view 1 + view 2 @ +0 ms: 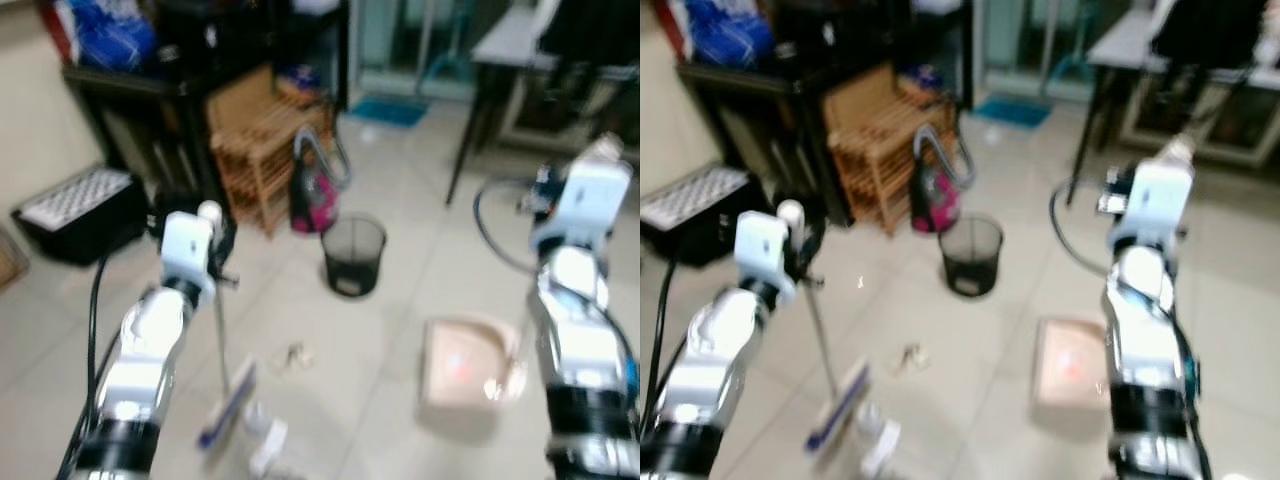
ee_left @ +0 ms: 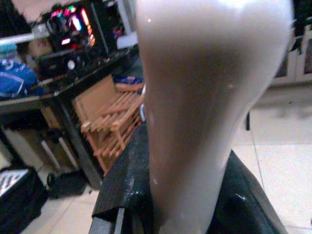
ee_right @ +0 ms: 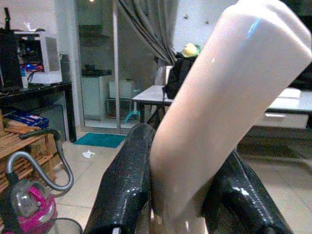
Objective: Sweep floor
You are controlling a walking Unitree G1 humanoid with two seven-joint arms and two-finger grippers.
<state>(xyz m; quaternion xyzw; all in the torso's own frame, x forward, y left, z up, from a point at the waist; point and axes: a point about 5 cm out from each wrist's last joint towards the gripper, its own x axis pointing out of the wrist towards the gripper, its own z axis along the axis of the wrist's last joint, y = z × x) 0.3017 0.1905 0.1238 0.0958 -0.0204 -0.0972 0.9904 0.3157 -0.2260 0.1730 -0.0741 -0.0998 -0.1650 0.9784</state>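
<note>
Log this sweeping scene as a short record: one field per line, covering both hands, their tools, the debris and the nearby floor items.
left hand: shut on the broom handle
broom head: on the tiled floor, beside white scraps
right hand: shut on the dustpan handle
dustpan: pink, low at the floor on the robot's right
debris: small crumpled scrap between broom and dustpan
bin: black mesh wastebasket ahead
behind bin: pink vacuum cleaner, wooden rack

Black mesh bin [image 1: 353,255] near pink vacuum [image 1: 312,198]; wooden rack [image 1: 262,150] behind.
</note>
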